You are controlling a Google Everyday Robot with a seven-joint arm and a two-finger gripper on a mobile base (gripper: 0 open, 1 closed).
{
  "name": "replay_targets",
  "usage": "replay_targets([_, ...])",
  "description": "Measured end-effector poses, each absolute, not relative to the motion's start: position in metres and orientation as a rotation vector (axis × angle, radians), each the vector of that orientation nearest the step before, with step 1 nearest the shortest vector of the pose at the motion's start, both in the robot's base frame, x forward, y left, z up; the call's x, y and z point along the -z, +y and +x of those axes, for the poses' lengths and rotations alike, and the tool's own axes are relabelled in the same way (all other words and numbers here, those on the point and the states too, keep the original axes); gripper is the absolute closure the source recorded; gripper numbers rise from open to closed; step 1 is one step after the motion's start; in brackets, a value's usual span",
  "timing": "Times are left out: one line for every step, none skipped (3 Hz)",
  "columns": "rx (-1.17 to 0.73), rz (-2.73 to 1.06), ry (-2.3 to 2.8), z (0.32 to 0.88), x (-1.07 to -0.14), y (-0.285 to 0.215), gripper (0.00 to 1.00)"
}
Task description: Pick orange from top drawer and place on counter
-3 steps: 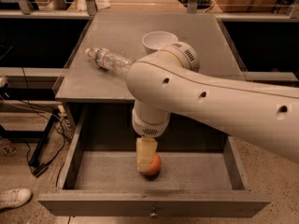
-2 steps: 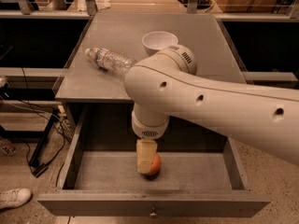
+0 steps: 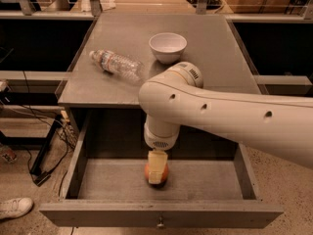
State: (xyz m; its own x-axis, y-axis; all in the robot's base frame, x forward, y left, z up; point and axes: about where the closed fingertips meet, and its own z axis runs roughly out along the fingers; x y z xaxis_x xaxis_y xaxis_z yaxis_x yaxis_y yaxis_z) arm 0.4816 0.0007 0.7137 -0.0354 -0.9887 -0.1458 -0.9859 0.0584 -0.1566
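The orange point(image 3: 165, 172) sits on the grey floor of the top drawer point(image 3: 112, 181), near the middle and towards the front panel, directly under the tool point(image 3: 156, 174). The tool reaches straight down into the drawer, and its pale tip covers the front of the fruit. Whether the tool is clamped on the orange or only set around it cannot be told from this view. The drawer is pulled fully out. Its floor is matte grey with low side walls, and a small metal knob point(image 3: 160, 223) sits at the centre of the front panel, below and nearer the camera than the tool. The white arm point(image 3: 220, 116) enters from the right edge, crosses above the drawer and bends down to the tool. The bench point(image 3: 220, 67) lies behind and above the tool as a flat grey-brown top with a thin edge. A white bowl point(image 3: 167, 47) stands upright on it, behind the tool. A clear plastic bottle point(image 3: 116, 63) lies on its side to the rear left of the tool, well apart from the bowl. Left of the tool, at floor level, dark cables point(image 3: 41, 153) trail beside the cabinet, and a white shoe point(image 3: 14, 207) shows at the lower left corner. The floor point(image 3: 293, 190) to the right is pale and speckled. Dark shelving runs along both sides and behind the bench.
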Motion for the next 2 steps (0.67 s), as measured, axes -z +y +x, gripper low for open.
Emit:
replay_targets([0.018, -2.019, 2.118, 0.4815, -0.7135, 0.0008, 0.00])
replay_targets([-0.016, -2.008, 2.120, 0.4806, -0.7074, 0.0055, 0.00])
